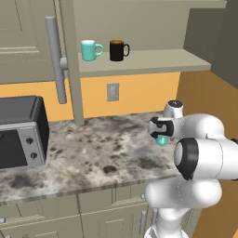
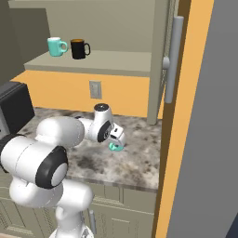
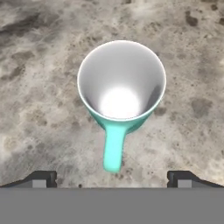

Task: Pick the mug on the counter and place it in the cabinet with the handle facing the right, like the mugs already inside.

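The teal mug [image 3: 121, 83] stands upright on the speckled counter [image 1: 93, 148], white inside, directly under my hand. Its handle [image 3: 113, 151] points toward the bottom of the hand view. My gripper [image 3: 112, 179] hovers just above it, open, both tips wide apart and touching nothing. From the base views the mug [image 1: 162, 141] [image 2: 115, 147] peeks out below the gripper [image 1: 161, 132] [image 2: 115, 137]. Above, the open cabinet shelf [image 1: 153, 60] carries a teal mug [image 1: 89, 50] and a black mug [image 1: 118, 50], handles to the right.
The cabinet doors swing outward with long grey bars [image 1: 56, 60] [image 2: 173, 58]. A dark microwave [image 1: 21, 132] sits at the counter's left end. An outlet [image 1: 113, 91] is on the orange wall. A tall grey panel [image 2: 209, 139] borders the right side.
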